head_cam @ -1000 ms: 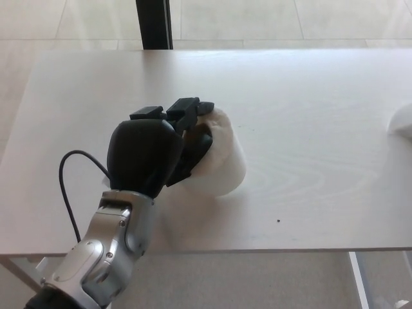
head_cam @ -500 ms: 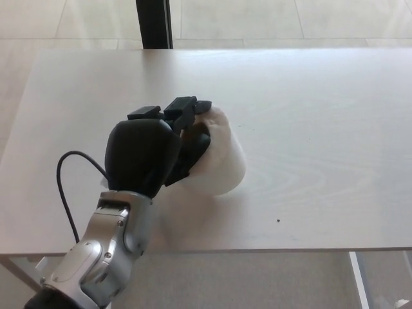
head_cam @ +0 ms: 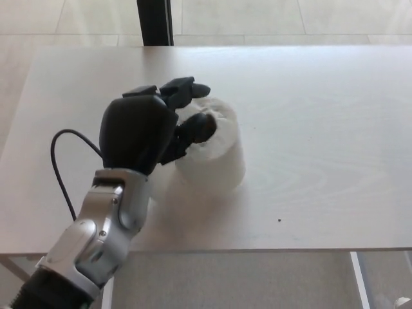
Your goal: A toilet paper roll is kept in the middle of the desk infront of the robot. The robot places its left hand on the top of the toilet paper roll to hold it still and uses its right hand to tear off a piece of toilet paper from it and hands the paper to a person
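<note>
Centrally, soft white cylindrical toilet paper roll [head_cam: 212,151] standing on pale woodgrain desk [head_cam: 322,141]; glossy black left hand [head_cam: 151,129] lifting off its top, fingers loosely spread.

My left hand [head_cam: 151,132] is glossy black, on a brushed silver-grey metal forearm [head_cam: 96,235] with darker grey joints. A thin black cable [head_cam: 58,174] loops beside it. The soft white toilet paper roll [head_cam: 215,154] is plain, unpatterned. The pale whitish wooden desk [head_cam: 322,154] shows faint grey wood grain and one tiny dark speck [head_cam: 279,221]. Beyond it, cream floor tiles [head_cam: 290,16] and a black vertical post [head_cam: 154,21].
</note>
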